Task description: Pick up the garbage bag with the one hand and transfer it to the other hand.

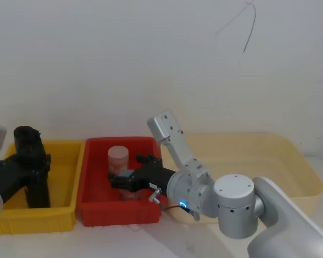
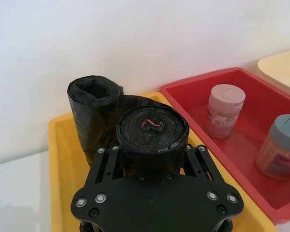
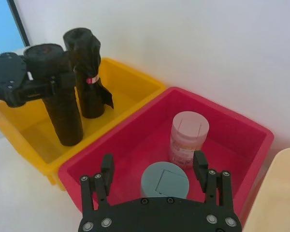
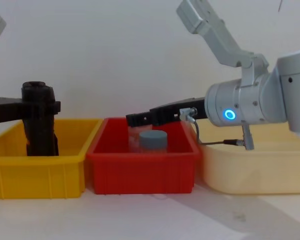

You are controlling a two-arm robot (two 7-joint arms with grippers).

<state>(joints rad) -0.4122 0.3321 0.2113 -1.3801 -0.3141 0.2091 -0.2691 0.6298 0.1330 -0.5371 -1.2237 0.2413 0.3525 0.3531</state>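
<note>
I have the tall black roll of plastic garbage bags standing upright in the yellow plastic bin, the green-lit left tool clamped around its upper part. A second black roll stands just behind it. My blue-lit right tool hangs spread wide over the red plastic bin.

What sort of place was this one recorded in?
Likely a lab test bench: a bare white wall, a yellow bin holding black bag rolls, and a red bin holding jars.
</note>
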